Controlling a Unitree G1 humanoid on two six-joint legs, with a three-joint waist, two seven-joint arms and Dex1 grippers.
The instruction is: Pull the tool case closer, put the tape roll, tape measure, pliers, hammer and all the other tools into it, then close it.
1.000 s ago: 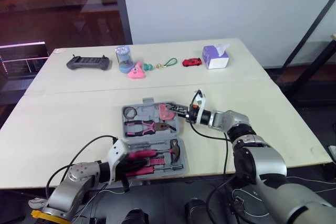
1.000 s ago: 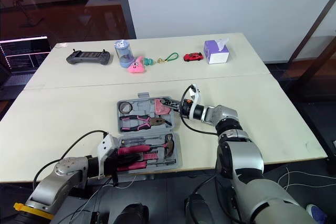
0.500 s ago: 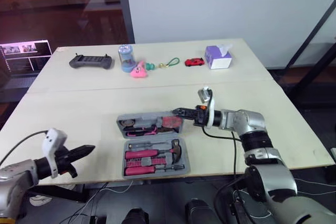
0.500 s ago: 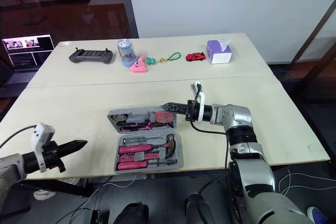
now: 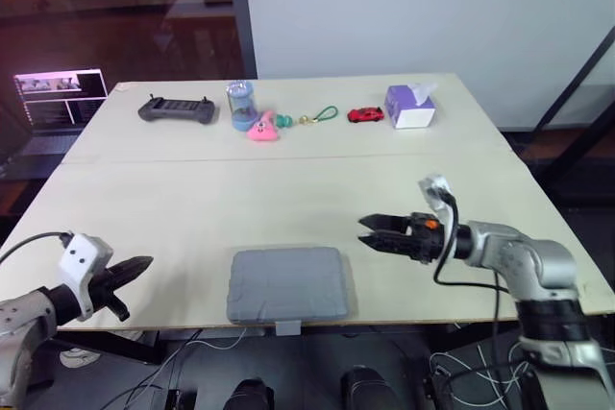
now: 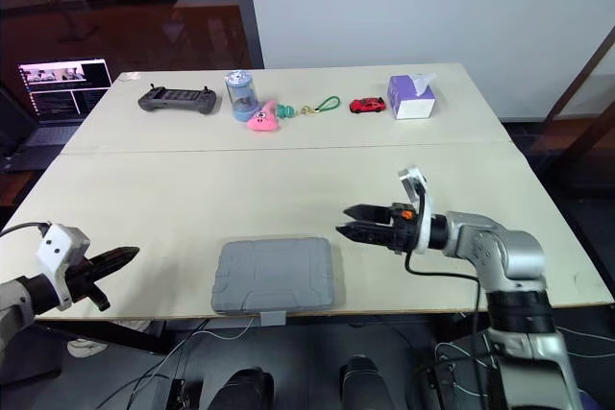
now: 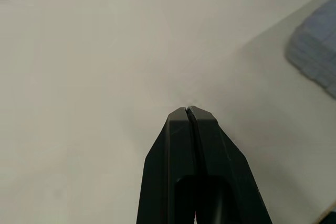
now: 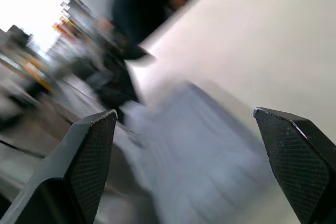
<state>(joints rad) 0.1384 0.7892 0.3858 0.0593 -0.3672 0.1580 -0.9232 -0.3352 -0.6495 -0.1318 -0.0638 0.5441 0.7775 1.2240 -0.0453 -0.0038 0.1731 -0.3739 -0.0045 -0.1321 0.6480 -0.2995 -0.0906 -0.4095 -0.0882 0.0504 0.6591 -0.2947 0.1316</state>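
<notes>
The grey tool case (image 5: 288, 284) lies shut and flat at the table's front edge, its latch tab (image 5: 287, 325) hanging over the edge. None of the tools are visible; the lid covers its inside. My right gripper (image 5: 369, 233) hovers open just right of the case, its fingers (image 8: 84, 150) spread wide and holding nothing. Far to the left, my left gripper (image 5: 137, 267) sits shut and empty near the front-left edge, its fingers (image 7: 191, 129) pressed together over bare table. A corner of the case (image 7: 317, 56) lies off to the side of them.
Along the far side of the table (image 5: 192, 208) stand a black game controller (image 5: 177, 110), a blue jar (image 5: 241, 105), a pink toy (image 5: 261, 129), a green cord loop (image 5: 317, 116), a red toy car (image 5: 364, 114) and a purple tissue box (image 5: 410, 106). A laptop (image 5: 56, 101) sits beyond the left edge.
The case lid has gone from half raised to fully shut, hiding the tools. My right gripper has drawn back to the right, still open. The camera view has shifted.
</notes>
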